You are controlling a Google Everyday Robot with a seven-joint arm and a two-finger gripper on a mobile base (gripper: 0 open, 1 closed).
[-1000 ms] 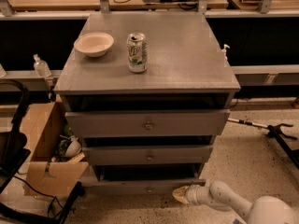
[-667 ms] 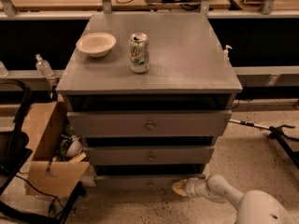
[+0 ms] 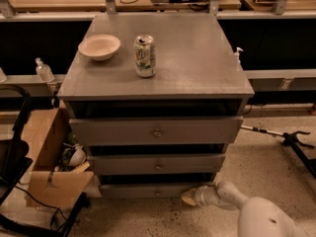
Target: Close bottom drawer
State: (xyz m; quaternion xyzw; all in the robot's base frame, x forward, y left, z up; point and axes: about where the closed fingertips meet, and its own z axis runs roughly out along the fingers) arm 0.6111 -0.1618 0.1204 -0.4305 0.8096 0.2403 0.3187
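Grey wooden table point(image 3: 197, 58), three drawers. Bottom drawer point(image 3: 148, 191): one, lowest in table, slimmest front. End effector point(image 3: 190, 197): one, by drawer's right end, near floor; opening: cannot tell. On table top: one bowl point(image 3: 99, 46), one can point(image 3: 144, 56).

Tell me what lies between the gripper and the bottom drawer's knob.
Only bare grey panel. In the camera view the gripper sits low by the right end of the bottom drawer front, its knob at centre.
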